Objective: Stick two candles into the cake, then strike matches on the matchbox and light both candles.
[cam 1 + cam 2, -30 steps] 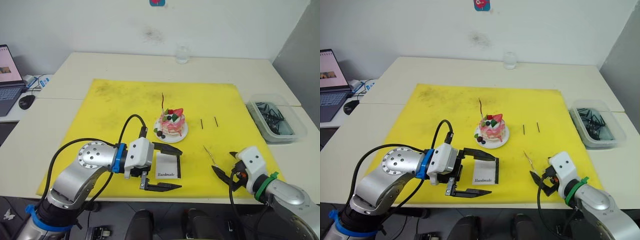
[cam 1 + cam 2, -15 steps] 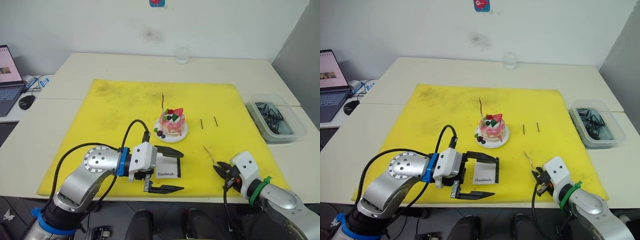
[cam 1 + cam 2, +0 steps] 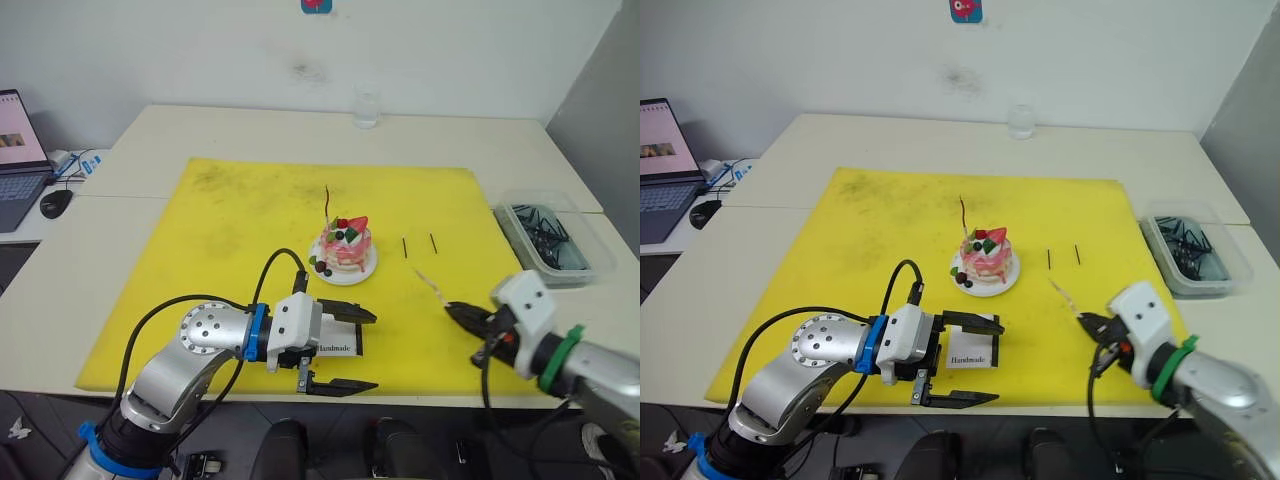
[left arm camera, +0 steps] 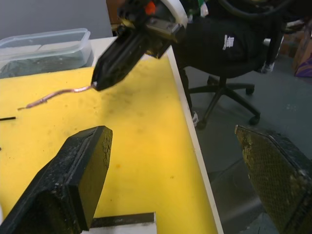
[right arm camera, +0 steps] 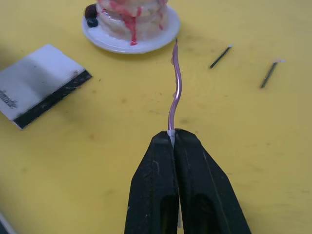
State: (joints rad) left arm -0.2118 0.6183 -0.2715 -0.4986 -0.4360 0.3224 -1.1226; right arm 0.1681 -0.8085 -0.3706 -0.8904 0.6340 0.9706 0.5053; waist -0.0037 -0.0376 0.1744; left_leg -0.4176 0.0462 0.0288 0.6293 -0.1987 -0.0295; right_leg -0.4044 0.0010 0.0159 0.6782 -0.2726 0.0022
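Note:
The pink-and-white cake [image 3: 345, 248] sits on its small white plate [image 3: 362, 272] in the middle of the yellow mat [image 3: 230, 220], with one thin reddish candle [image 3: 327, 205] standing in it. My right gripper [image 3: 452, 308] is shut on the near end of the second candle [image 5: 174, 87], held just above the mat right of the cake and pointing toward the plate. Two dark matches [image 3: 404, 247] [image 3: 432, 242] lie right of the cake. The white matchbox [image 3: 338, 342] lies in front of the cake, below my open left gripper [image 3: 358, 350].
A clear plastic bin [image 3: 550, 240] with dark pieces stands off the mat's right edge. A glass [image 3: 365, 108] stands at the back of the table. At the far left are a laptop [image 3: 15, 150] and a mouse [image 3: 52, 203]. An office chair [image 4: 224, 44] stands beyond the table's edge.
My right gripper shut on the candle that lay on the mat and lifted it, moving up and away from the front edge. The left gripper slid right, above the matchbox.

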